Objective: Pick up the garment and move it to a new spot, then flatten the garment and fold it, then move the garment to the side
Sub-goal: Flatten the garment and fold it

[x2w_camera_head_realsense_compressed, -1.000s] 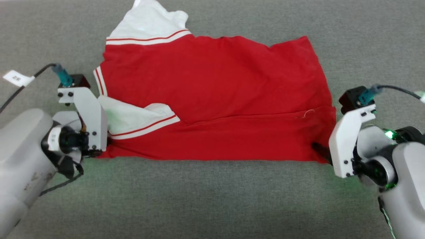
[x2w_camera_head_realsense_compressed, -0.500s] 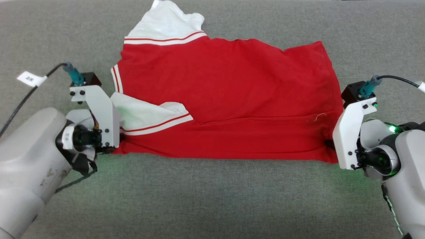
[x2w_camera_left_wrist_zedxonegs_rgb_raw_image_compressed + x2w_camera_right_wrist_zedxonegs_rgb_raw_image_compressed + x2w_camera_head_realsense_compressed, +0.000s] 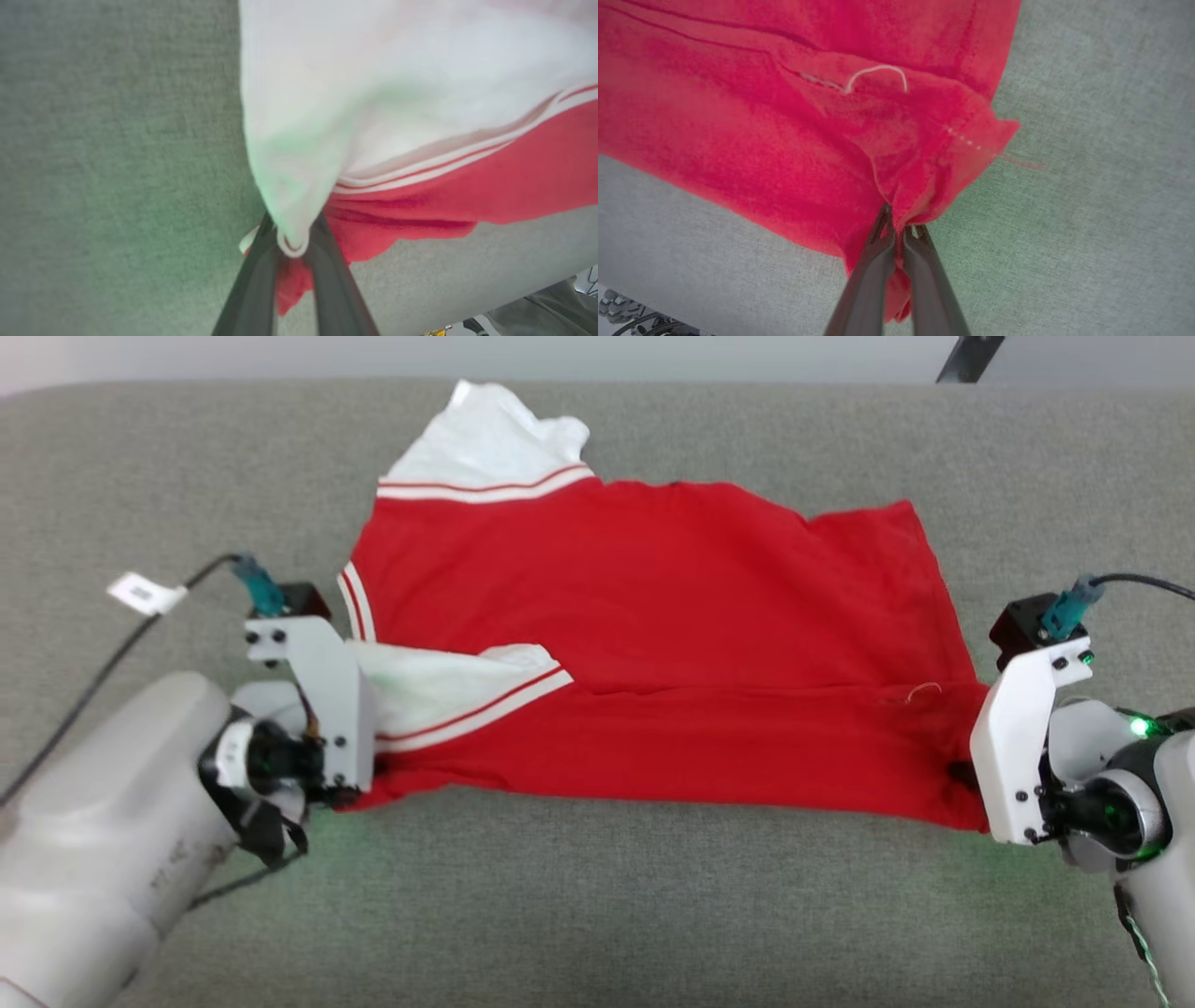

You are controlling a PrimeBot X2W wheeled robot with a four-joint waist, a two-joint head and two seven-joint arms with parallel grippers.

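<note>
The garment, a red T-shirt with white sleeves and red-and-white striped trim, lies plain side up across the grey cushioned surface, its near long edge folded over. My left gripper is shut on the garment's near left corner, where the white sleeve and red cloth bunch between the dark fingers. My right gripper is shut on the near right corner of the hem; red cloth is pinched between its fingers. The near edge hangs slightly taut between both grippers.
Grey surface surrounds the garment on all sides, with its far edge and a pale wall at the top. A dark leg shows at the top right. A tagged cable trails from the left wrist.
The right gripper has closed on the hem corner. Both grippers now hold the near edge, and it has lifted a little. The head camera has tilted, shifting the whole picture down.
</note>
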